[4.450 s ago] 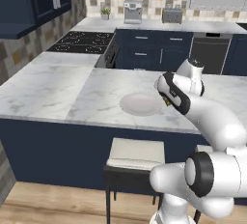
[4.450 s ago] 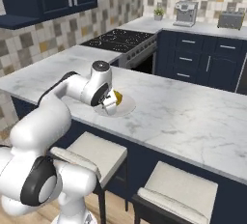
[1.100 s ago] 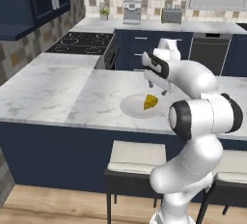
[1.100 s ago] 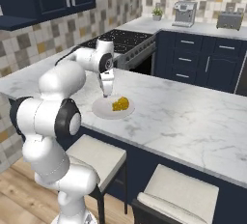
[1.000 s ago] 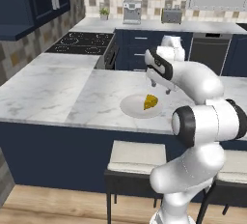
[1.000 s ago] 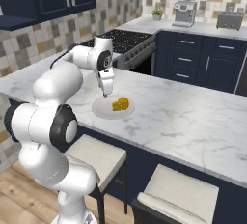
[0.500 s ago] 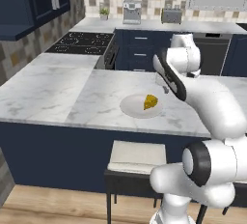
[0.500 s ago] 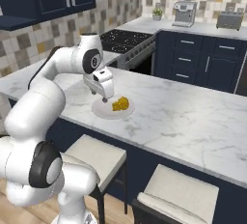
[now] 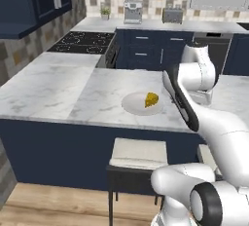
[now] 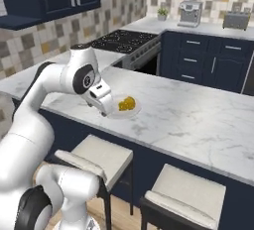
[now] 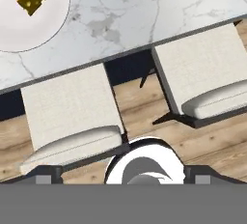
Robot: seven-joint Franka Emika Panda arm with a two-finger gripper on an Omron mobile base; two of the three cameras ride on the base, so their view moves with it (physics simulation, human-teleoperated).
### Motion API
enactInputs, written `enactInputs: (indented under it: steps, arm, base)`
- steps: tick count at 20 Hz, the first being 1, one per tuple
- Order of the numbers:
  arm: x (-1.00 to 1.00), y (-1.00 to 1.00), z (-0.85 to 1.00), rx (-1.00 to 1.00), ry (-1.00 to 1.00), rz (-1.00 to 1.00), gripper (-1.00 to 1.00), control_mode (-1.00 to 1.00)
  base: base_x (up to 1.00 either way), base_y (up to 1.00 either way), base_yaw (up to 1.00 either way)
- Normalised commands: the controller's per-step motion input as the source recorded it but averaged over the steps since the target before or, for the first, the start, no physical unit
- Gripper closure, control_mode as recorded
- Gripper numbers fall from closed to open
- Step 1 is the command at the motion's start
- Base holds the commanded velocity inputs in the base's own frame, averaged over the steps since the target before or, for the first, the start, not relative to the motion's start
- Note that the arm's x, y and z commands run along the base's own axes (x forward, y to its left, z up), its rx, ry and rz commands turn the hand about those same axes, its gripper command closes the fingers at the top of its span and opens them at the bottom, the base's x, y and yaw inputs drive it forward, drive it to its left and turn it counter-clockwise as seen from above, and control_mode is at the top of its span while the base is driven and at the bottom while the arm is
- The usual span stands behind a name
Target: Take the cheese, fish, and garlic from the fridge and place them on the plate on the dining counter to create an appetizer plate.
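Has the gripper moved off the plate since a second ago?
Yes. The gripper, which hung over the plate's far side by the cheese, has swung back clear of the plate, over the stools, jaws open.

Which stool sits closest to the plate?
The stool on the stove side: its cream seat is tucked right below the plate holding the cheese. The other stool stands further along the counter.

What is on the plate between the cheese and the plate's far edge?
Nothing. In the left base view the cheese sits on the plate, and the rest is bare.
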Motion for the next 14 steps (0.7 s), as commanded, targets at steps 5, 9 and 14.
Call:
enactInputs:
  steps: [5, 9, 14]
  arm:
    - [0.00, 0.00, 0.00, 0.00, 0.00, 0.00, -1.00, 1.00]
    - [0.00, 0.00, 0.00, 0.00, 0.00, 0.00, -1.00, 1.00]
    - [0.00, 0.00, 0.00, 0.00, 0.00, 0.00, -1.00, 1.00]
  base:
    - [-0.97, 0.00, -0.44]
    - [-0.39, 0.00, -0.84]
    - [-0.18, -0.21, -0.80]
